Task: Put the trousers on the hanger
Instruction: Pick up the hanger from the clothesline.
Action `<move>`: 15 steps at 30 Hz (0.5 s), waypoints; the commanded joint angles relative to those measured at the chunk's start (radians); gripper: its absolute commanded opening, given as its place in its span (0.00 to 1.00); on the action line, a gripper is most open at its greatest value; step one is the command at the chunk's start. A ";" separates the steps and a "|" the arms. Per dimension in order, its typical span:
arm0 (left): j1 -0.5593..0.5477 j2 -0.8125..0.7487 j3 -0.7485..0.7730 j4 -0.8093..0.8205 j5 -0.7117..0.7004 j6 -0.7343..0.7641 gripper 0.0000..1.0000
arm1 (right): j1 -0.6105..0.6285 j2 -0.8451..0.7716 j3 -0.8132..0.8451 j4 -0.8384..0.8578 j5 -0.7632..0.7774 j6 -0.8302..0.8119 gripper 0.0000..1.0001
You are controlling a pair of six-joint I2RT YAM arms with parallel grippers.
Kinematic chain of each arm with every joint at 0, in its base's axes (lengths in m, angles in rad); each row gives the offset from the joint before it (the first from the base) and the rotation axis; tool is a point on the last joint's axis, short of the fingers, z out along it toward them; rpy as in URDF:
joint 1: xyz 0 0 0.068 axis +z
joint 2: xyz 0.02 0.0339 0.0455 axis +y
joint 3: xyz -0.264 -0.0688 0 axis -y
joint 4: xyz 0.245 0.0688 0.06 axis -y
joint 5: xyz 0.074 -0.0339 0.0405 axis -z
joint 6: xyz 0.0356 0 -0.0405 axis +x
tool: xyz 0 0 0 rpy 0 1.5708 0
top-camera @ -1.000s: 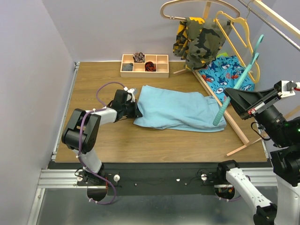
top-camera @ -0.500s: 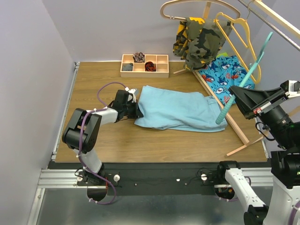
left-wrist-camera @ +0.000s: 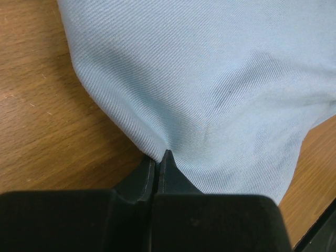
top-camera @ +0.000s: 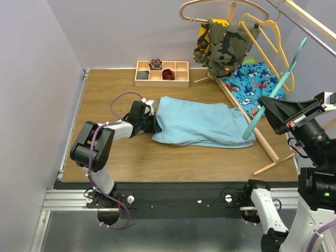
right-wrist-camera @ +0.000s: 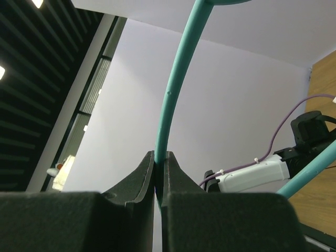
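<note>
The light sky-blue trousers (top-camera: 199,124) lie folded on the wooden table (top-camera: 105,94), and they fill most of the left wrist view (left-wrist-camera: 210,79). My left gripper (top-camera: 154,123) is shut on their left edge, with a fold of the cloth pinched between the fingertips (left-wrist-camera: 160,157). At the right, my right gripper (top-camera: 264,105) is raised above the table's right edge and shut on the thin teal hanger (top-camera: 273,94), which slants up and to the right. In the right wrist view the hanger's rod (right-wrist-camera: 173,89) rises from between the closed fingers (right-wrist-camera: 160,157).
A wooden tray with compartments (top-camera: 161,73) sits at the table's back. A camouflage garment (top-camera: 223,44), a yellow hanger (top-camera: 268,37) and a pale wooden hanger (top-camera: 220,8) hang on a wooden rack at the back right, with a shark-print cloth (top-camera: 252,81) below.
The right gripper has moved a little to the right and lifted the teal hanger higher. The left gripper has shifted the trousers' edge slightly to the right.
</note>
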 commanded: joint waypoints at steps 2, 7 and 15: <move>-0.032 0.012 0.000 0.030 0.035 -0.014 0.00 | -0.088 -0.022 0.020 0.096 -0.148 0.082 0.01; -0.038 0.010 0.002 0.035 0.038 -0.017 0.00 | -0.158 -0.017 0.050 0.100 -0.201 0.140 0.01; -0.041 0.001 -0.006 0.040 0.038 -0.018 0.00 | -0.183 -0.068 -0.025 0.134 -0.207 0.206 0.01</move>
